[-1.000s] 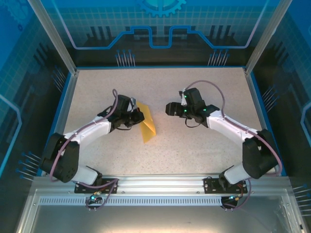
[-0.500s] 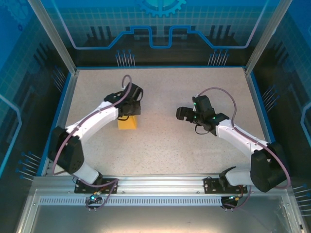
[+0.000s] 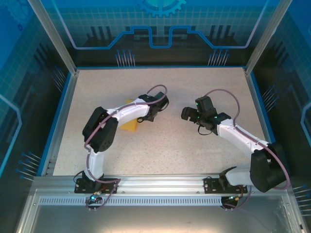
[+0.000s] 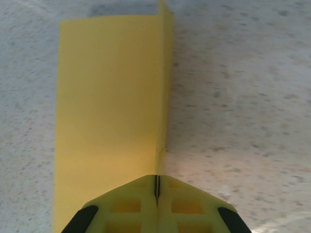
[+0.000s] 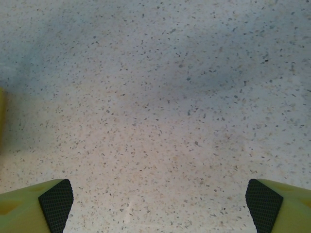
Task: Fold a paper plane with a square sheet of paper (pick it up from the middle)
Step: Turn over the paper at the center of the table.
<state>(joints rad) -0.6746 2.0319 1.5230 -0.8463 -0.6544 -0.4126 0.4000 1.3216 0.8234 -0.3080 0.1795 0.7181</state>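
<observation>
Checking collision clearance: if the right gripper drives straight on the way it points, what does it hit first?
Probably the bare tabletop: nothing else shows ahead of the right gripper, jaws open. The sheet of paper sits far left, off that line; depth is unclear.

A pale, speckled counter [image 3: 160,155] fills the floor of an enclosure, edged by a thin blue border [image 3: 160,67]. Behind it stands a back wall [image 3: 160,29] printed with blue circuit lines, a grid and a gear [image 3: 161,6]. Slanting metal posts [image 3: 51,34] frame the corners. A slotted metal rail [image 3: 155,182] runs along the near edge. The light is even and soft.
</observation>
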